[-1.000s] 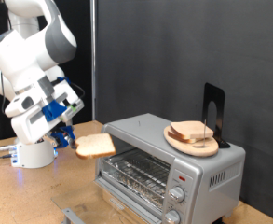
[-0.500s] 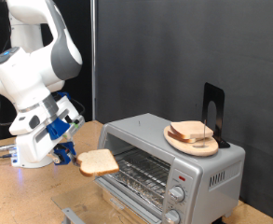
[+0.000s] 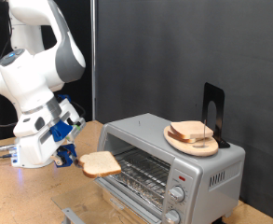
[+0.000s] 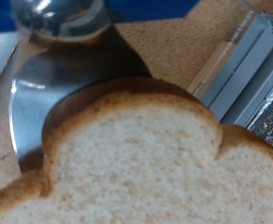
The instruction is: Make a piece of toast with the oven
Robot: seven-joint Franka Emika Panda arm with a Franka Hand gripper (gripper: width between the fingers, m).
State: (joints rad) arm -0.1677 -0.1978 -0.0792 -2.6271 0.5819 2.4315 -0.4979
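In the wrist view the piece of toast (image 4: 136,159) fills most of the picture, pale crumb with a brown crust along its rounded edge. Behind it lie a shiny metal surface (image 4: 43,112) and a strip of the brown bench (image 4: 187,47), with part of the oven (image 4: 252,65) at one side.

In the exterior view the bench (image 3: 24,191) runs along the bottom. The gripper (image 3: 69,155) hangs low at the exterior view's left, closed on a metal tool carrying the piece of toast (image 3: 100,164), which sticks out roughly level towards the oven (image 3: 169,168). The slice is in the air just in front of the oven's open mouth, its far edge close to the wire rack (image 3: 141,173) but not yet inside. The oven door (image 3: 127,196) is folded down. Knobs (image 3: 178,193) sit on the front panel at the exterior view's right.

On top of the oven rests a plate (image 3: 194,142) carrying more bread slices (image 3: 190,133). A dark stand (image 3: 212,114) rises behind the plate. The white arm (image 3: 34,65) towers at the left before a black backdrop (image 3: 192,47).
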